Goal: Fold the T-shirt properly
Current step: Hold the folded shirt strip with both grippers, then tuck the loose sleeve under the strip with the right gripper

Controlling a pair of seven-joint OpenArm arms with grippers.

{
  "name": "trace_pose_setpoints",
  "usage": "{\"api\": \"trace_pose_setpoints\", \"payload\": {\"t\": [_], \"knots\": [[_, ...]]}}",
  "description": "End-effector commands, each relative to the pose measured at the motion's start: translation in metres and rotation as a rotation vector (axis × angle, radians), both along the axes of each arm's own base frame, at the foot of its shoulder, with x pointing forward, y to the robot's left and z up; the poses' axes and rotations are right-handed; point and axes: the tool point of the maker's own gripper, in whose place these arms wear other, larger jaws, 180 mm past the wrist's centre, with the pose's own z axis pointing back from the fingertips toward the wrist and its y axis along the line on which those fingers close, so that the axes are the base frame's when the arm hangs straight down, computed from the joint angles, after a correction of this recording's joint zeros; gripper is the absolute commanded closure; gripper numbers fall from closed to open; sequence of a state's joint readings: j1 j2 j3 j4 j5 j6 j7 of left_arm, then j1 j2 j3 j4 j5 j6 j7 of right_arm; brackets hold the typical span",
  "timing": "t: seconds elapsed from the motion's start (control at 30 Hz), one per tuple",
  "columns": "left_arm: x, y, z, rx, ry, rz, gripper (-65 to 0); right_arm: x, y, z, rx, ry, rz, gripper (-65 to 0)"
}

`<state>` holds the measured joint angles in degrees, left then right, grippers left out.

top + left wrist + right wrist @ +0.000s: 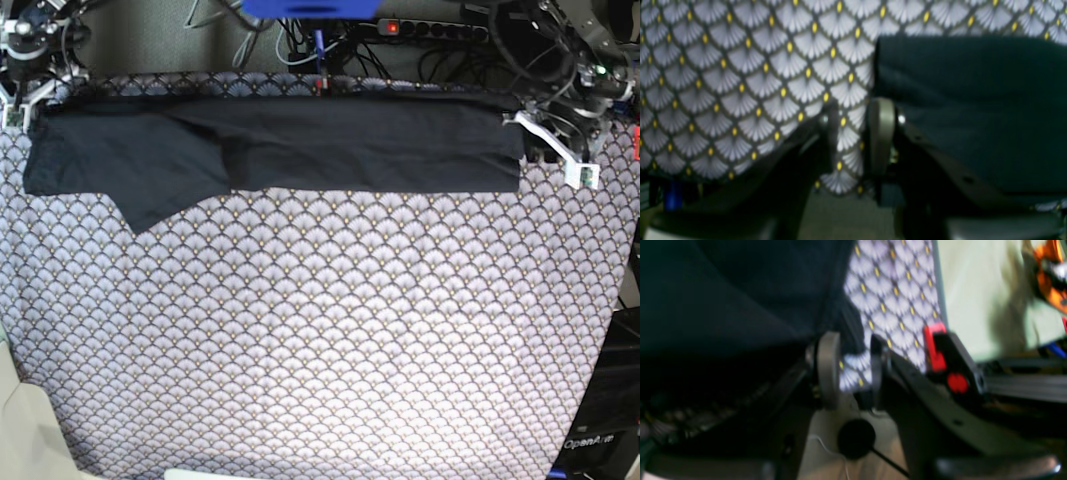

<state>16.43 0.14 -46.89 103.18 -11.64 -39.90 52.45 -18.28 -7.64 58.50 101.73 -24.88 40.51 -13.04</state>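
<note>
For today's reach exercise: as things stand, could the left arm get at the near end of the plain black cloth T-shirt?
Probably yes. The left gripper sits right at that end of the black T-shirt, and nothing lies between them on the grey scallop-patterned cloth.

A grey scallop-patterned cloth [320, 330] is covering the table; behind its far edge, a power strip [440, 30] is lying among tangled cables [300, 45].
</note>
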Motion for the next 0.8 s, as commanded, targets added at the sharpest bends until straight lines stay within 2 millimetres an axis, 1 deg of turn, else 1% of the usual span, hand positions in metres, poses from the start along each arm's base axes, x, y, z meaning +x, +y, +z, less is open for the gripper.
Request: {"api": "trace_pose_setpoints", "payload": {"t": [0.0, 0.1, 0.2, 0.3, 0.37, 0.47, 0.6, 0.67, 0.77], "knots": [[0.005, 0.003, 0.009, 0.015, -0.033, -0.004, -16.7, 0.006, -0.004, 0.011, -0.027, -0.04, 0.006, -17.9], [0.006, 0.004, 0.01, 0.018, -0.036, -0.005, -16.7, 0.006, -0.005, 0.012, -0.029, -0.04, 0.006, -18.1], [0.006, 0.004, 0.01, 0.018, -0.036, -0.005, -16.7, 0.007, -0.006, 0.015, -0.026, -0.057, 0.0, -20.6], [0.006, 0.005, 0.01, 0.019, -0.034, -0.005, -16.7, 0.006, -0.014, 0.026, -0.016, -0.123, -0.031, -22.7], [0.006, 0.005, 0.011, 0.021, -0.036, -0.006, -16.9, 0.009, -0.02, 0.036, -0.042, -0.132, -0.022, -24.9], [0.006, 0.004, 0.01, 0.018, -0.036, -0.005, -17.0, 0.017, -0.021, 0.046, -0.063, -0.155, -0.009, -28.9], [0.008, 0.003, 0.011, 0.015, -0.041, -0.005, -17.1, 0.054, -0.007, 0.067, -0.08, -0.235, 0.054, -33.3], [0.012, 0.003, 0.012, 0.014, -0.044, -0.005, -17.1, 0.075, 0.006, 0.076, -0.075, -0.28, 0.094, -34.8], [0.01, 0.003, 0.012, 0.015, -0.041, -0.004, -17.1, 0.095, 0.024, 0.069, -0.027, -0.27, 0.121, -35.2]]}}
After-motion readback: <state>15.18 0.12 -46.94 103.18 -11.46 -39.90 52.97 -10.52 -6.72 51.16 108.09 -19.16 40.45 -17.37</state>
